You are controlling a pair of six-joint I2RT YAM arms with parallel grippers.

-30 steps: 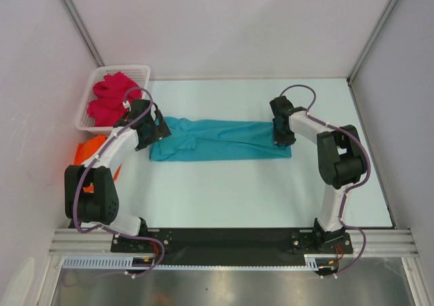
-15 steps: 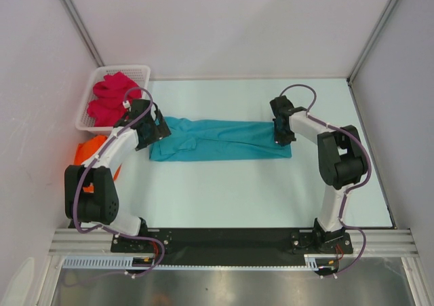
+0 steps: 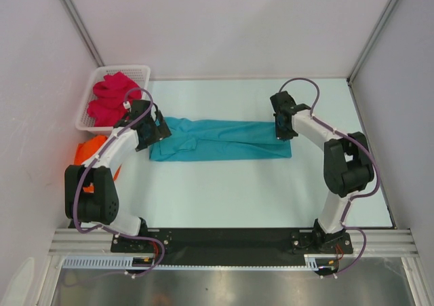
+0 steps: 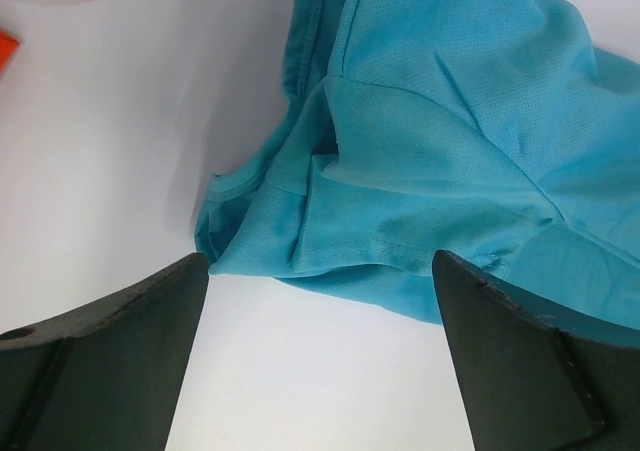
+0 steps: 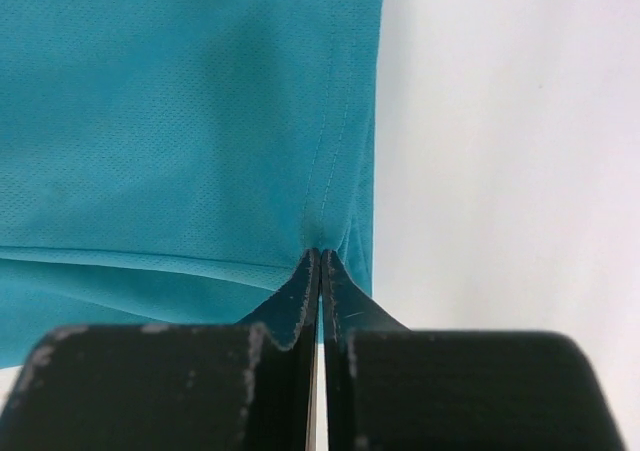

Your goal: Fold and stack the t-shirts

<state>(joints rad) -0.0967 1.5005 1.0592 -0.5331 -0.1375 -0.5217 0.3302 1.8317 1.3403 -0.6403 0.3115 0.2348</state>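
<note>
Teal shirt (image 3: pixel 220 140) lies on the desk (image 3: pixel 237 190) as a band, long axis left-right. Right claw (image 3: pixel 282 131) is pinched shut on its right hem; left claw (image 3: pixel 156 131) hangs wide over the left end.

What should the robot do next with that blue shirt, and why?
Probably the left gripper should drop and close on the left end of the teal shirt. The right gripper is shut on the hem at the right end, while the left one hangs wide open above the bunched left edge, gripping nothing. With both ends held, the shirt could be lifted to fold.
</note>
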